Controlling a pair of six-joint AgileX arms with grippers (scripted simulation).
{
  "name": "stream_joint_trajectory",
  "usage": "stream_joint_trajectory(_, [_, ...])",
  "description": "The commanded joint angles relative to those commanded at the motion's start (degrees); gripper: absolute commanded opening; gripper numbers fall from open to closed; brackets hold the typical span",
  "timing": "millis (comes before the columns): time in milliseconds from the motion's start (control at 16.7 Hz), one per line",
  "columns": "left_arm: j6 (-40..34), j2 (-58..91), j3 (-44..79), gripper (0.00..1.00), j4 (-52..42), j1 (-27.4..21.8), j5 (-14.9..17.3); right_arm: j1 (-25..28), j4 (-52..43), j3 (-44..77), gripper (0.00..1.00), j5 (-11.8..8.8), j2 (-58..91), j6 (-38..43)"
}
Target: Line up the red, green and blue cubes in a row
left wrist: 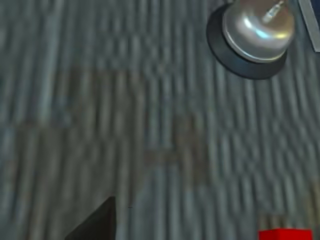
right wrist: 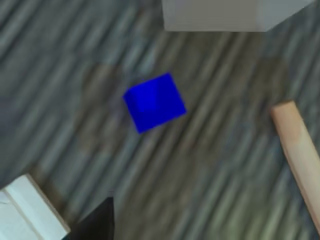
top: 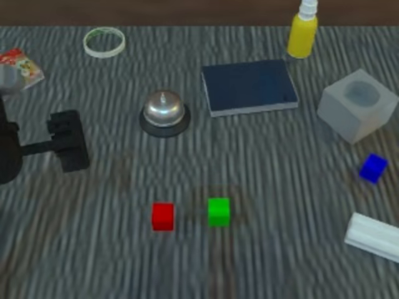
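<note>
While the red cube point(top: 163, 216) and green cube point(top: 219, 211) sit side by side near the table's front, the blue cube point(top: 373, 168) lies apart at the right (beside the grey block point(top: 358, 104)). Left gripper point(top: 67, 141) hangs at the left; whether either hand is wide or narrow, I cannot tell.

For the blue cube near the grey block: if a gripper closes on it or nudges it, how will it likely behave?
The blue cube has flat faces and sits flat, so it would probably slide rather than roll. It looks solid, so likely stiff under a pinch. It lies turned relative to the red cube and green cube, so an unaligned grasp might twist it.
</note>
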Motion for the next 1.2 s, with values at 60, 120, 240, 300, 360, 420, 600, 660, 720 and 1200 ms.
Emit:
stream_joint_trajectory(60, [2.3,-5.8,-4.8,1.0,3.1,2.1,0.1,0.3,-2.9,3.8,1.0,0.0,5.6,-2.0])
stream_joint_trajectory(120, [4.5,-11.6,-9.6,1.0,6.3,4.2,0.1,0.6,-5.7,7.4,1.0,0.1,10.9,-4.0])
stream_joint_trajectory(240, [9.0,-22.8,-18.4,1.0,12.3,8.1,0.3,1.2,-10.8,14.3,1.0,0.1,20.5,-7.7])
stream_joint_trajectory(300, [11.1,-28.0,-22.4,1.0,15.2,9.9,0.4,1.5,-13.3,17.8,1.0,0.1,25.0,-9.5])
stream_joint_trajectory(360, [13.1,-32.9,-26.1,1.0,17.9,11.6,0.5,1.7,-15.4,20.9,1.0,0.1,28.7,-11.1])
stream_joint_trajectory(420, [15.0,-37.5,-29.4,1.0,20.5,13.1,0.6,2.0,-17.3,23.7,1.0,0.0,32.0,-12.5])
stream_joint_trajectory(600, [19.7,-48.1,-37.2,1.0,26.7,16.6,0.9,2.5,-21.6,30.9,1.0,-0.1,40.2,-15.9])
stream_joint_trajectory(660, [20.8,-50.5,-39.0,1.0,28.2,17.5,1.0,2.6,-22.6,32.7,1.0,-0.1,42.3,-16.8])
stream_joint_trajectory(720, [21.7,-52.3,-40.3,1.0,29.4,18.1,1.1,2.7,-23.3,34.0,1.0,-0.2,43.7,-17.4])
stream_joint_trajectory(1200, [22.7,-54.1,-41.6,1.0,30.6,18.7,1.1,2.5,-23.7,35.2,1.0,-0.2,45.4,-18.0])
